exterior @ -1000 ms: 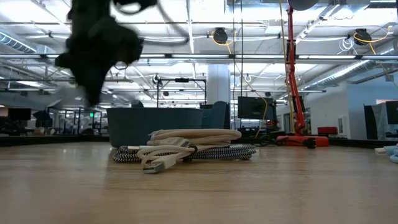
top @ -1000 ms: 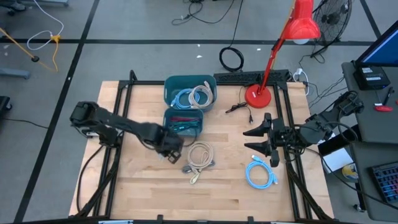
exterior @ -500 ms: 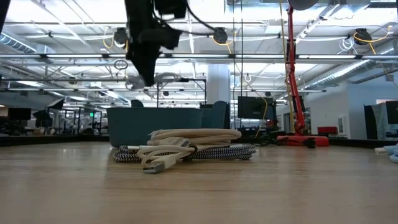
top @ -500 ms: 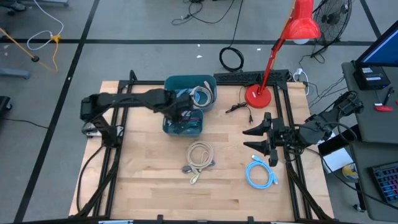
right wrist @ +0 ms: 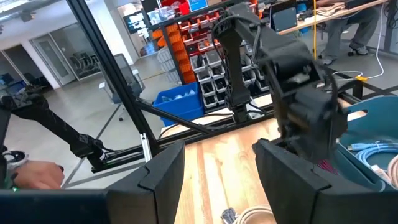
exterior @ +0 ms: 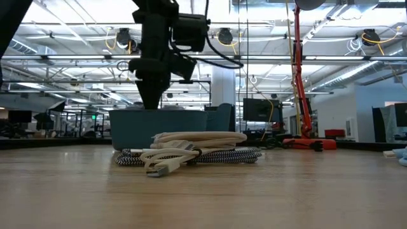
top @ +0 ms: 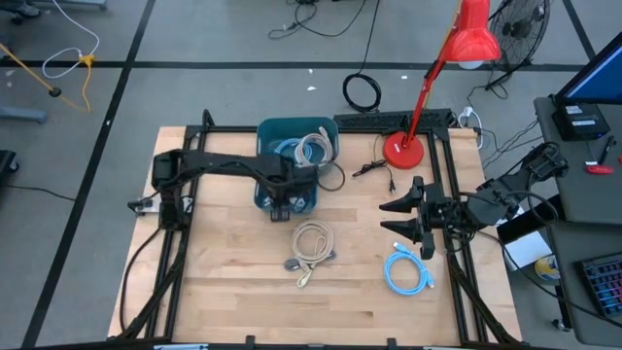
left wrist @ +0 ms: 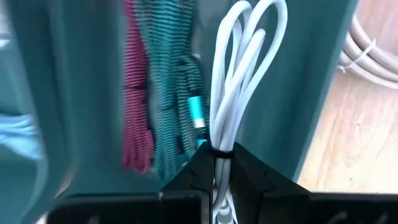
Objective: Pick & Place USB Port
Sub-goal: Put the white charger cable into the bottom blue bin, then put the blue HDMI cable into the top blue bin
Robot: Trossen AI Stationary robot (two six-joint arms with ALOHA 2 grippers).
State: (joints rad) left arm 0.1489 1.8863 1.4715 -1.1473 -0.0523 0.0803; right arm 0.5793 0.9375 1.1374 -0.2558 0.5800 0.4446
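a bundled white usb cable [left wrist: 239, 81] is clamped between the left gripper [top: 282, 197] fingers [left wrist: 193, 177], its loops sticking out past the fingertips. it is held over the near teal bin [top: 309, 200], which already holds red and teal braided cables [left wrist: 163, 99]. a beige cable coil [top: 312, 243] lies on the counter [top: 224, 282] just near of the bin. the right gripper [top: 406, 216] is parked at the right side, fingers spread, nothing held.

Coiled cable [top: 311, 245] lies before the bins [top: 288, 192]; lamp [top: 400, 149] right.
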